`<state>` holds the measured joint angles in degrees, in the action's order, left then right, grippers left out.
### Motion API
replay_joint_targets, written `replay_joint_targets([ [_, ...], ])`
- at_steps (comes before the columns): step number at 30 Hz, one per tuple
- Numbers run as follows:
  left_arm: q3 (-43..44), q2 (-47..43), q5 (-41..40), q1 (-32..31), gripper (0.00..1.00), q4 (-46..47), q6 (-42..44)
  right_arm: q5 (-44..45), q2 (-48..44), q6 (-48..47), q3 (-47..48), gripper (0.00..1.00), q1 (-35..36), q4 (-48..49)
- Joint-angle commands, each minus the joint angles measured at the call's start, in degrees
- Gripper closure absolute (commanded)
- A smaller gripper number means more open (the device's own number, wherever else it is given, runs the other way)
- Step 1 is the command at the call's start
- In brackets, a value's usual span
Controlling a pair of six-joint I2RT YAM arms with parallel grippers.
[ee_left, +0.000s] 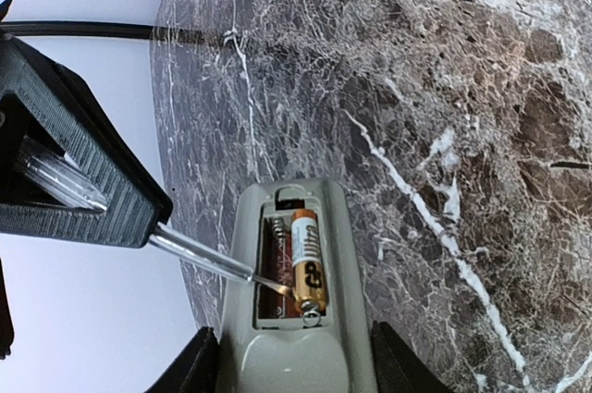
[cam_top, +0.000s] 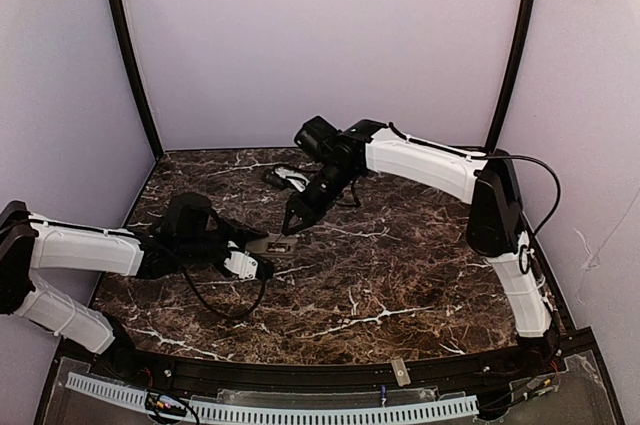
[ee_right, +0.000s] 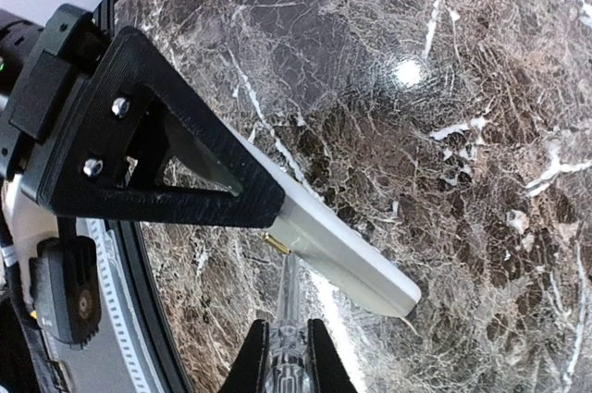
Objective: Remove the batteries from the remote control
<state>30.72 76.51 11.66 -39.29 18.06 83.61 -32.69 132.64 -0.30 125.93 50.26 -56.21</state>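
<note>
Closest to the left wrist camera, the left tool [ee_left: 294, 365] is clamping the near end of the remote control [ee_left: 344, 264], one dark finger on each long side, with the grey-beige back facing the lens. Whether the remote is touching the table [ee_left: 481, 88] I cannot tell. The battery recess is lying open: one gold-coloured battery [ee_left: 308, 259] is sitting in the right slot, while the left slot [ee_left: 275, 254] is holding a dark red one. The right tool [ee_right: 289, 361] is squeezing a clear-handled pick [ee_left: 199, 252], whose thin metal tip is pressing at the gold-coloured battery's near end. Seen from the right wrist, the left tool's black triangular finger is covering most of the remote, with only its far end showing. Behind the right tool, the arm's own small white-and-dark wrist camera is showing. A black cable [cam_top: 225, 315] is looping over the table near the left tool.
</note>
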Motion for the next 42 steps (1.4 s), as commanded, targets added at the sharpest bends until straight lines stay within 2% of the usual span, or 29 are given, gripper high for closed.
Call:
replay_joint_targets([
  [1,0.4,-2.5,6.6,-0.9,1.00,1.2,0.3,3.2,-3.3,-10.7,-3.0,1.00,0.2,1.5],
  [8,0.4,-4.1,9.6,-0.9,1.00,0.3,-1.8,5.1,-3.5,-23.4,-5.3,1.00,3.1,-1.2],
  [12,-0.1,-5.0,10.4,-0.9,1.00,0.9,-2.0,6.9,-2.7,-26.9,-3.5,1.00,3.3,-1.8],
  [22,-0.7,-4.5,8.3,-0.9,1.00,3.0,0.9,0.4,4.1,-29.9,4.0,1.00,3.5,-5.2],
  [25,-0.7,-4.0,7.1,-0.9,1.00,3.2,2.4,-3.6,5.5,-27.4,5.0,1.00,3.5,-5.2],
  [33,-0.9,-3.6,5.2,-0.9,1.00,3.9,5.4,-11.0,9.9,-11.4,10.7,1.00,0.6,-6.5],
  [42,-0.5,-3.9,2.7,-0.9,1.00,2.6,7.6,-9.2,8.7,7.1,8.5,1.00,-0.8,-4.7],
])
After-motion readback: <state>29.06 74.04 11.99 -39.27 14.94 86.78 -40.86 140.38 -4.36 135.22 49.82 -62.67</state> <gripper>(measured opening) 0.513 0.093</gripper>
